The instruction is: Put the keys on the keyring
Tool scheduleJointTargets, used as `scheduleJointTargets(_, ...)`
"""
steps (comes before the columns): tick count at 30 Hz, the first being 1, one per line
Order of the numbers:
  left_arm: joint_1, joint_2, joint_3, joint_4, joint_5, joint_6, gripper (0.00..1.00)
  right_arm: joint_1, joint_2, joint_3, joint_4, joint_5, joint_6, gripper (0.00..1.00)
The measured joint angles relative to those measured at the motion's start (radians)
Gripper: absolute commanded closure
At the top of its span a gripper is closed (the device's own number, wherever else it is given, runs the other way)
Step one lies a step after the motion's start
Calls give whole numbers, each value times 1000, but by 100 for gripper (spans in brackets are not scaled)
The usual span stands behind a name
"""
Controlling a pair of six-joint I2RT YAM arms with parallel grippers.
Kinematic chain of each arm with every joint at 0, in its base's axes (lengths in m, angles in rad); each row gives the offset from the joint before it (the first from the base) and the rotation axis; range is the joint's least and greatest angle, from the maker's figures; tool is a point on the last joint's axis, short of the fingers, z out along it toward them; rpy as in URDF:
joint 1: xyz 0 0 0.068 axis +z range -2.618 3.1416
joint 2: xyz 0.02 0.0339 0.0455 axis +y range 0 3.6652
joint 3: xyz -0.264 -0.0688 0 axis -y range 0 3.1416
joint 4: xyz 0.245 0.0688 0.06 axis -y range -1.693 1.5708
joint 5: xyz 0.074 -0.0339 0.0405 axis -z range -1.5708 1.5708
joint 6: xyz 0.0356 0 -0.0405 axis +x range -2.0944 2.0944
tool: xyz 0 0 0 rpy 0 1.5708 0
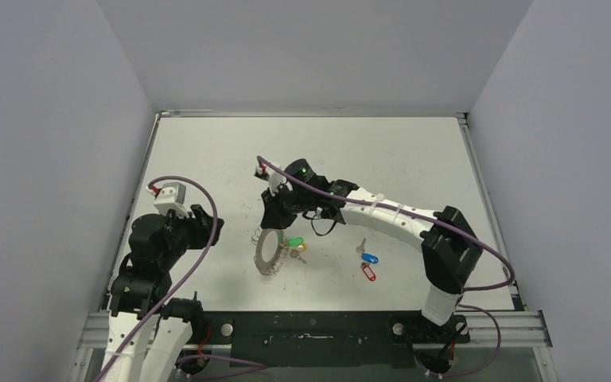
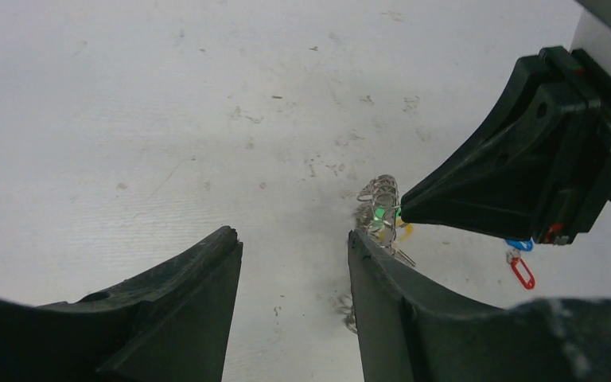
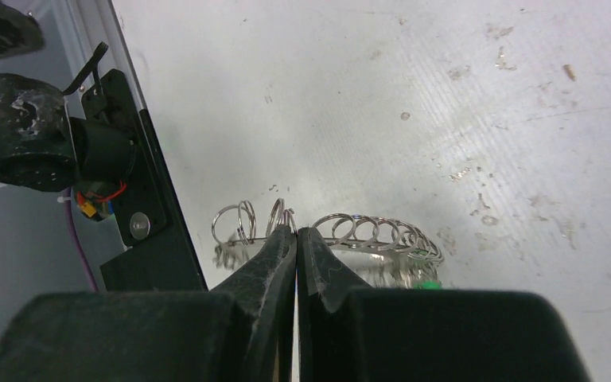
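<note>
Silvery wire-looped metal keyring (image 1: 269, 251) over a scuffed white table (image 1: 207, 159); green plastic tag (image 1: 293, 241) beside it; blue-tagged silver key (image 1: 371, 258) and red-tagged silver key (image 1: 368, 273) to its right.

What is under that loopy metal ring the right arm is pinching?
The keyring is tipped up on edge in the right gripper, with the table beneath. A green tag and a yellow tag peek out beside it; whether they hang on it is hidden.
</note>
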Motion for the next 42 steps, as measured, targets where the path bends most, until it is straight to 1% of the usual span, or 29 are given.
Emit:
scheduleJointTargets(6,0,0,-93,203,256,41,51,-61,-156,-82,-3,-54,-114,100)
scheduleJointTargets(9,0,7,-143,328,388,58,51,-70,-242,-124,-6,-75,-188,100)
scheduleJointTargets(12,0,24,-166,440,489,72,52,-75,-315,-144,-11,-105,-254,100)
scheduleJointTargets(17,0,89,-172,616,655,119,54,-77,-358,-146,-51,-165,-345,100)
scheduleJointTargets(21,-6,145,-172,674,740,163,57,-77,-358,-176,-82,-193,-393,100)
scheduleJointTargets(24,-38,178,-177,709,767,187,58,-77,-358,-222,-93,-201,-411,100)
scheduleJointTargets(26,-84,197,-192,728,773,206,58,-77,-358,-261,-93,-204,-418,100)
scheduleJointTargets(32,-299,248,-238,731,733,307,58,-77,-372,-359,-78,-210,-417,100)
scheduleJointTargets(33,-339,259,-243,730,717,328,61,-77,-381,-369,-73,-212,-413,100)
scheduleJointTargets(36,-412,283,-245,731,678,368,70,-77,-416,-389,-46,-219,-396,100)
scheduleJointTargets(41,-476,307,-245,734,629,409,73,-77,-438,-392,3,-229,-367,100)
scheduleJointTargets(42,-483,308,-246,734,618,417,75,-77,-438,-392,12,-231,-363,100)
